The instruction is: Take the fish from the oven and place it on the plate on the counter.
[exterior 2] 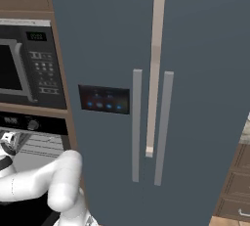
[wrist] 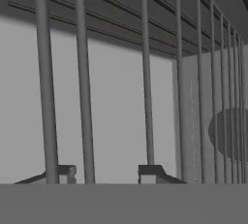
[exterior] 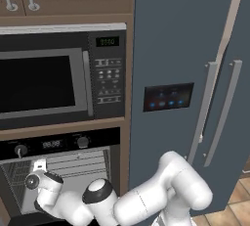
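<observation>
The arm reaches into the open oven (exterior: 58,144) at the lower left of the left base view, and in the hand view the gripper (wrist: 107,172) sits at the bottom edge, fingers spread with a rack bar between them, facing the rack (wrist: 145,72) bars. No fish can be made out there, so I cannot tell where it lies. A fish is likely light, soft and slippery, best pinched across its thick middle.

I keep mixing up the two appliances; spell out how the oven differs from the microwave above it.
The oven stands open, grey racks exposed; the microwave is shut, its window dark. The oven has two knobs; the microwave has a keypad. The robot arm reaches into the oven, not the microwave. Both carry small digital displays.
</observation>
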Available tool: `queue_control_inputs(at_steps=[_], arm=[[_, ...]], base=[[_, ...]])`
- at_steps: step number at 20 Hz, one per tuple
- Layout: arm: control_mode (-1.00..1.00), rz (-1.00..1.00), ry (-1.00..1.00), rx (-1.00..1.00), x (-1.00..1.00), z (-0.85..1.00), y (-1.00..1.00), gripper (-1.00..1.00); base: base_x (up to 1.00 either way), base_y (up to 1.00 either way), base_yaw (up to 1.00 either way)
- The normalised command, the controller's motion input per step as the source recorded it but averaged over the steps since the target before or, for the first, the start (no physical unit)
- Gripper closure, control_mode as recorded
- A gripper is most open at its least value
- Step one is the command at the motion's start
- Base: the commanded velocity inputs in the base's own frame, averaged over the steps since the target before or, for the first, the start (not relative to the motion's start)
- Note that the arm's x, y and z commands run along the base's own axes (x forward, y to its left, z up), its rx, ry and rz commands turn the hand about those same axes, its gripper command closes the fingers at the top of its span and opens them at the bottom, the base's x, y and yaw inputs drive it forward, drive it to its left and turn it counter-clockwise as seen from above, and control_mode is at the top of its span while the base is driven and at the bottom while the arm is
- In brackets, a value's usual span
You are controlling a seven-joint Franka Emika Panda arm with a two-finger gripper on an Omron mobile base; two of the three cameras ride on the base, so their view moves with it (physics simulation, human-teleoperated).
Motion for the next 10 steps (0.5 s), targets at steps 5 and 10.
queue_control_inputs(at_steps=[5,10], arm=[[-1.0,0.0,-0.08,0.0,-0.92,-1.0,0.0,1.0],[-1.0,0.0,-0.01,0.0,-0.87,-1.0,0.0,1.0]], base=[[0.0,0.0,0.0],[0.0,0.0,0.0]])
